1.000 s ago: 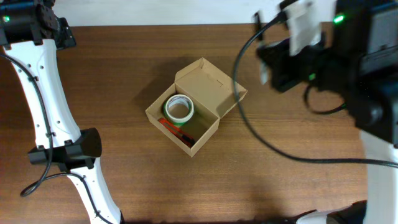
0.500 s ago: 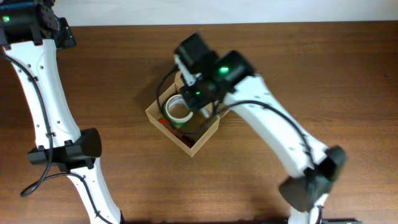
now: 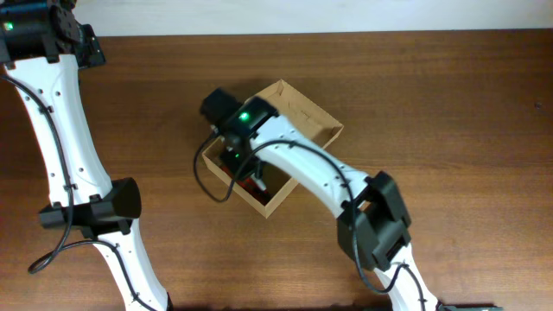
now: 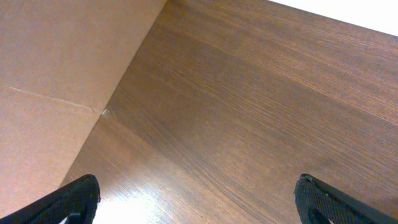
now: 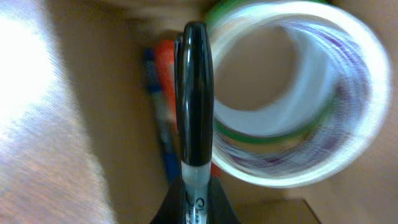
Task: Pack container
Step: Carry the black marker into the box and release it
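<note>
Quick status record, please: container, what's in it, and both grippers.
container: tan cardboard, lid open
inside: tape roll, blue pen, orange item partly hidden
right gripper: shut on black marker, over the container
left gripper: open, empty, above the table

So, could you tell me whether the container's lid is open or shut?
Open: the container has its flap folded back, and a tape roll shows inside.

Glossy white arm links, black joint housings, looping black cables, green wrist lights.
</note>
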Robot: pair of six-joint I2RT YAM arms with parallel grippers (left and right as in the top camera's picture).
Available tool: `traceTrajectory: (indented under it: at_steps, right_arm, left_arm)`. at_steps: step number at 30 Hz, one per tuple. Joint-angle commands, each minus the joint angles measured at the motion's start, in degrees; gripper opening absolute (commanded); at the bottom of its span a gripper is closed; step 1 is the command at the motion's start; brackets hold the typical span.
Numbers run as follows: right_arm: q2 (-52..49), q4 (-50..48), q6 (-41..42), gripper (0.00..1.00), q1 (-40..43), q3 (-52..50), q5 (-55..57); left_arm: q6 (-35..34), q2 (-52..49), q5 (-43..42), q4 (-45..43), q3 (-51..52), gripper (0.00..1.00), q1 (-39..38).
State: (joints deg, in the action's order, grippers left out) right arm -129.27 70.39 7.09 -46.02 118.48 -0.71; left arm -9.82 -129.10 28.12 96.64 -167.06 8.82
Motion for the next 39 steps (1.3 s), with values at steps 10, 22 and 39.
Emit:
traceTrajectory:
  at_steps: [10,22,39]
  right_arm:
    - [-2.36,-1.29,-1.09,0.04,-4.44,-1.84,-0.79]
    - [0.46,0.57,-3.67,0.38,-4.61,0.15,6.16]
    - [23.71,19.45,-3.63,0.51,0.02,36.74,26.45]
  left_arm:
    - [0.52,1.62,0.63,0.00,-0.92,1.00,0.20]
    - [0.52,1.62,0.63,0.00,-0.92,1.00,0.20]
    - [0.26,1.62,-0.09,-0.46,-0.92,1.00,0.20]
